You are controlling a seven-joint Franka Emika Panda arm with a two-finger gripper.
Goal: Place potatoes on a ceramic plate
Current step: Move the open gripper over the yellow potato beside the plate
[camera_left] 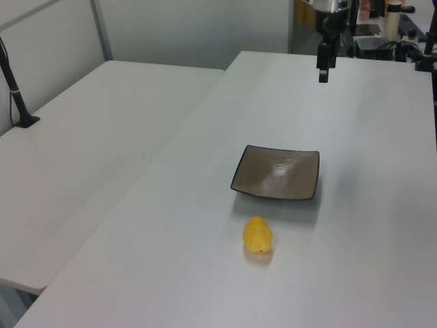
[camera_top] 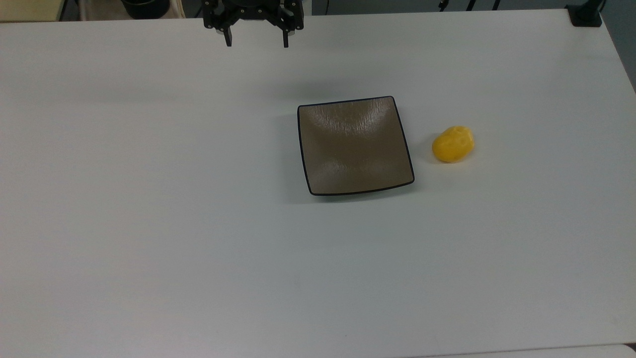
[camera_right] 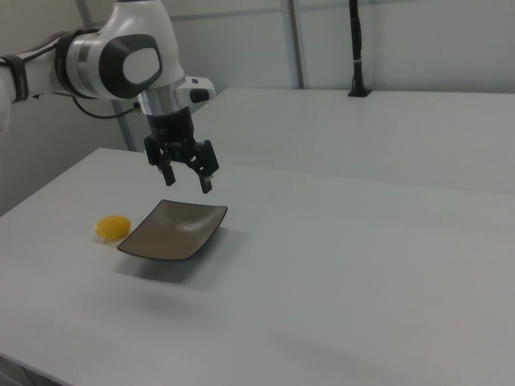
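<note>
A small yellow potato [camera_top: 453,144] lies on the white table, just off the right edge of the ceramic plate [camera_top: 354,145] in the top view. The plate is square, glossy brown-grey with a dark rim, and holds nothing. In the left view the potato [camera_left: 257,235] lies nearer the camera than the plate [camera_left: 276,172]; in the right view the potato [camera_right: 113,227] is left of the plate [camera_right: 173,231]. My gripper [camera_top: 257,42] hangs open above the table, beyond the plate's far side, with nothing between its fingers [camera_right: 207,184]. It also appears from the side [camera_left: 323,72].
The white table [camera_top: 149,223] stretches wide around the plate. A second white table [camera_left: 82,171] adjoins it at the left view's left. A black clamp post [camera_top: 585,15] stands at the far right corner in the top view.
</note>
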